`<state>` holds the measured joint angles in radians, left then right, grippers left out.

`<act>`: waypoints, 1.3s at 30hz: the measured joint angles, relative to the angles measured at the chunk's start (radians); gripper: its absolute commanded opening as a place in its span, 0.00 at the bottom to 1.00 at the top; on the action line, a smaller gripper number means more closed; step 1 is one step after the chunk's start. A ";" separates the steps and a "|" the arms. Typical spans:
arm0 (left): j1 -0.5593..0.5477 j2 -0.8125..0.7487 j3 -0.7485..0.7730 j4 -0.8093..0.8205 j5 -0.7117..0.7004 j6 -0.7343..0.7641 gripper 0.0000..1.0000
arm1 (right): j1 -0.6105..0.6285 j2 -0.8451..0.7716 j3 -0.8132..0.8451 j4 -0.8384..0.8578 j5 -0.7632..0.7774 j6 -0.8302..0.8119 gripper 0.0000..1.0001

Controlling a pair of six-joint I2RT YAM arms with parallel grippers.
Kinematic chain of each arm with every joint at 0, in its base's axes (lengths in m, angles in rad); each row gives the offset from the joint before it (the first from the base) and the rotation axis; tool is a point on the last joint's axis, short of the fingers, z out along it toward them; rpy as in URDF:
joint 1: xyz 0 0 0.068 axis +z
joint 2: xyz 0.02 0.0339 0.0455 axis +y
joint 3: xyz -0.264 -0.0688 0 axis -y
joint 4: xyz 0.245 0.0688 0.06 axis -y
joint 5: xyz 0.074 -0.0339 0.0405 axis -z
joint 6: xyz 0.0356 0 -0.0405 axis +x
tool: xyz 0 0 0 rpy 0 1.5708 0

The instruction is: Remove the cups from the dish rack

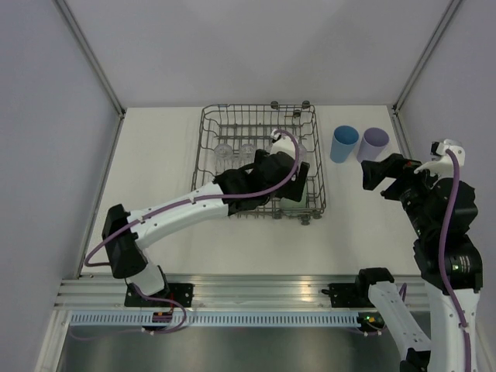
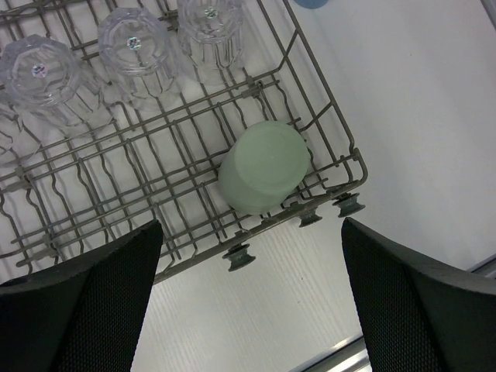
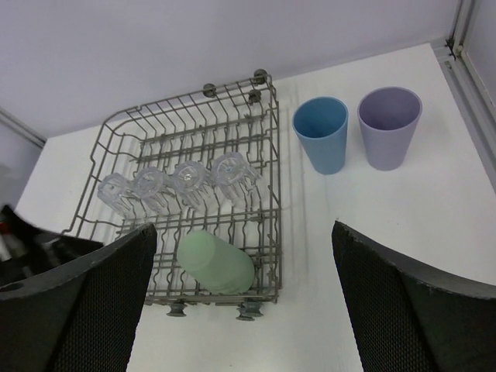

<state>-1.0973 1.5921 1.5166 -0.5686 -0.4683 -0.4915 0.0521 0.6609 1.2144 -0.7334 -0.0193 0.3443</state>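
Left gripper [image 2: 252, 232]: jaws wide, empty, poised over the near right corner of the dish rack [image 1: 208, 147]. Four clear cups [image 3: 190, 174] stand upside down in a row on the tines. The light green cup [image 2: 263, 167] leans upside down against the corner wires. Blue cup [image 3: 320, 132] and lavender cup [image 3: 389, 124] stand upright on the table, right of the rack. Right gripper [image 3: 244, 229]: jaws wide, empty.

Risk: as you descend, a finger may catch a wire and drag the rack. A round, tilted cup may squirt from the pinch.
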 measured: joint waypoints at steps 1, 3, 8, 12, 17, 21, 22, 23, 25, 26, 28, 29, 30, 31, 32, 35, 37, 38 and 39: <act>0.000 0.023 0.011 0.007 0.002 0.005 1.00 | 0.005 -0.023 -0.002 0.000 -0.003 0.004 0.98; 0.000 0.069 0.022 0.030 0.008 0.020 1.00 | 0.013 -0.061 -0.003 0.000 -0.008 0.009 0.98; 0.000 0.168 0.037 0.064 0.009 0.051 1.00 | 0.054 -0.083 -0.002 -0.034 0.003 0.001 0.98; 0.000 0.228 0.058 0.076 0.008 0.060 1.00 | 0.088 -0.082 -0.002 -0.075 0.036 -0.013 0.98; 0.000 0.275 0.063 0.082 0.007 0.066 1.00 | 0.096 -0.084 -0.002 -0.099 0.022 -0.026 0.98; 0.003 0.319 0.074 0.091 0.008 0.069 0.99 | 0.097 -0.084 -0.002 -0.102 -0.009 -0.031 0.98; 0.005 0.328 0.075 0.096 0.007 0.069 0.99 | 0.097 -0.084 -0.002 -0.102 -0.016 -0.032 0.98; 0.008 0.336 0.075 0.099 0.008 0.071 0.99 | 0.097 -0.084 -0.002 -0.102 -0.021 -0.034 0.98; 0.012 0.343 0.075 0.107 0.008 0.074 0.98 | 0.097 -0.084 -0.002 -0.102 -0.033 -0.035 0.98; 0.014 0.345 0.075 0.112 0.008 0.075 0.97 | 0.097 -0.084 -0.002 -0.102 -0.038 -0.036 0.98; 0.018 0.345 0.075 0.125 0.009 0.078 0.96 | 0.097 -0.084 -0.002 -0.102 -0.048 -0.038 0.98; 0.019 0.345 0.076 0.130 0.009 0.080 0.96 | 0.097 -0.084 -0.002 -0.102 -0.055 -0.038 0.98; 0.020 0.346 0.079 0.135 0.009 0.082 0.96 | 0.097 -0.084 -0.002 -0.102 -0.058 -0.038 0.98; 0.022 0.347 0.081 0.138 0.009 0.083 0.96 | 0.097 -0.084 -0.002 -0.102 -0.061 -0.038 0.98; 0.024 0.348 0.083 0.142 0.009 0.084 0.95 | 0.097 -0.084 -0.002 -0.102 -0.065 -0.038 0.98; 0.032 0.357 0.089 0.158 0.010 0.087 0.88 | 0.097 -0.084 -0.002 -0.102 -0.083 -0.042 0.98; 0.036 0.362 0.089 0.158 0.010 0.089 0.79 | 0.097 -0.084 -0.002 -0.102 -0.093 -0.044 0.98; 0.038 0.362 0.089 0.159 0.011 0.091 0.74 | 0.097 -0.084 -0.002 -0.102 -0.097 -0.045 0.98; 0.040 0.362 0.089 0.159 0.015 0.092 0.73 | 0.097 -0.084 -0.002 -0.102 -0.100 -0.045 0.98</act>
<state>-1.0573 1.9545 1.6054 -0.4095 -0.4534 -0.3996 0.1490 0.5770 1.2121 -0.8352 -0.1196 0.2993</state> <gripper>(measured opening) 0.777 0.978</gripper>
